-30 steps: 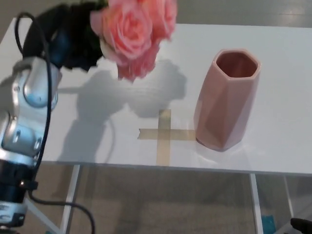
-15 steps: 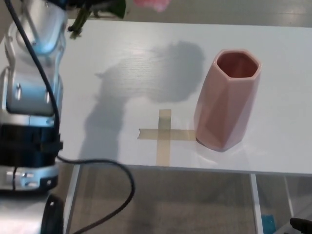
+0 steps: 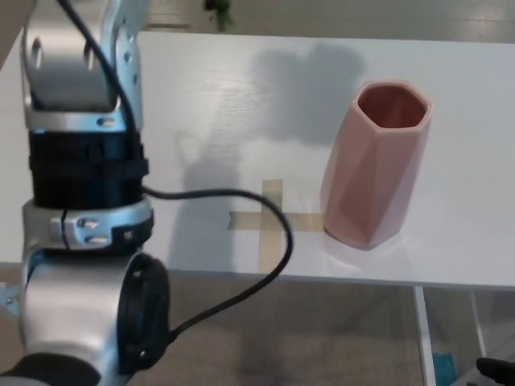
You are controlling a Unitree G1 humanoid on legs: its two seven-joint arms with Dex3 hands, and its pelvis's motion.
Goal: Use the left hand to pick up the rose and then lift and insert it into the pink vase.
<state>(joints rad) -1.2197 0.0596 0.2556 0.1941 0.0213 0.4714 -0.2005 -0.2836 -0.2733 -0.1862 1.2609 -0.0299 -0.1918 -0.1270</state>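
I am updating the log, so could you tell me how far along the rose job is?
Done: the table no longer holds the rose; only a green stem tip shows at the top edge. In hand: the left arm is raised. Left: the pink vase is empty, so insertion remains.

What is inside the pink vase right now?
Nothing visible: the vase mouth shows only its pink inner wall, no stem. Its bottom is hidden from this angle.

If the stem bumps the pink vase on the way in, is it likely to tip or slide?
The pink vase stands tall, so a knock near the rim would probably tip it. Its faceted body looks like ceramic, likely breakable. On the smooth white table it may slide instead.
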